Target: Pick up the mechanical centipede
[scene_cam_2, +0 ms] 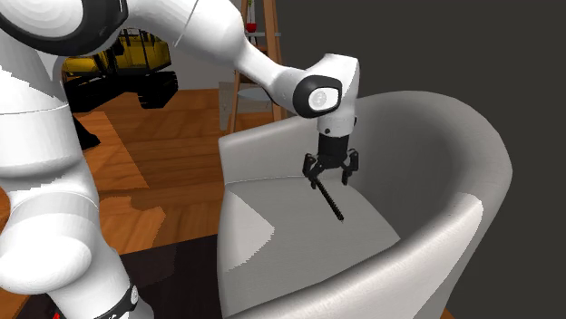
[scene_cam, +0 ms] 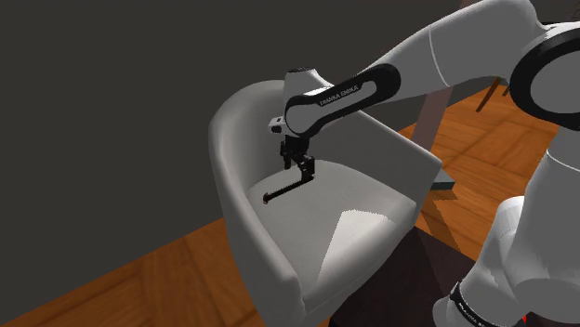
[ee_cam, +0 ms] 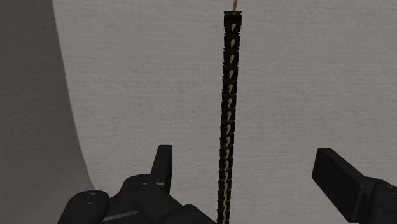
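Centring first seems wise: hand (ee_cam: 245, 153) spread apart astride the mechanical centipede (ee_cam: 228, 95), not touching it, which lies off-centre between them on the armchair (scene_cam: 372, 209) seat toward its back edge; then lower and close gently

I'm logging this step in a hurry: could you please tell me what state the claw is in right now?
Claw: open, straddling the black mechanical centipede without clasping it.

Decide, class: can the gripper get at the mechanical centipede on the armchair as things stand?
Probably yes. The gripper hangs just over the armchair seat, fingers apart, with the thin black centipede running between them untouched. Nothing lies in the way.
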### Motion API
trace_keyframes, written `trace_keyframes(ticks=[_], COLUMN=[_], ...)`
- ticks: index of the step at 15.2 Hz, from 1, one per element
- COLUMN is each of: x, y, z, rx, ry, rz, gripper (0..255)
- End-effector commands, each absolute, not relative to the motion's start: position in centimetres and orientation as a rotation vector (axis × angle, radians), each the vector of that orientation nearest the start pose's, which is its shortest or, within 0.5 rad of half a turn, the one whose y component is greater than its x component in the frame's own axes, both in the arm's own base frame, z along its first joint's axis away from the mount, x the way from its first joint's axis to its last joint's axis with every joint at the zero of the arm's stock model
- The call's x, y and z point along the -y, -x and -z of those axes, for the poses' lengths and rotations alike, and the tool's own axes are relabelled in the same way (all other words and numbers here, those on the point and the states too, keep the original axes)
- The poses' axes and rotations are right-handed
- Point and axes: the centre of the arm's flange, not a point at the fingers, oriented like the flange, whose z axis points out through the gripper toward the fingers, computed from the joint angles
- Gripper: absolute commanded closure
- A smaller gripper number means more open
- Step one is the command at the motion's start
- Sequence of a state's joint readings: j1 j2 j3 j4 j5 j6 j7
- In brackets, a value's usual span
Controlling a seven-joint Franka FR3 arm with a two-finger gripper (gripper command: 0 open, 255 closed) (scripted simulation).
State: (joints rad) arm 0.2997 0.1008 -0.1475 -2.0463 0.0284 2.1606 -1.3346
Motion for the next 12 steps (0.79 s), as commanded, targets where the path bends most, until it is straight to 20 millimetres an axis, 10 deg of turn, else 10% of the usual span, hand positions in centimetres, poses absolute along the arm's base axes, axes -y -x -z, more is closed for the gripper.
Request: trace_keyframes(ticks=[1, 8, 9, 12], x=[-9.1, -9.1, -9.0, -9.0], y=[-56.7, -56.7, -56.7, -56.7], z=[-38.3, -35.4, -35.4, -35.4], rx=[2.131, 2.131, 2.131, 2.131], ry=[2.31, 2.31, 2.31, 2.31], rz=[0.029, 0.029, 0.029, 0.029], gripper=[0, 0, 255, 255])
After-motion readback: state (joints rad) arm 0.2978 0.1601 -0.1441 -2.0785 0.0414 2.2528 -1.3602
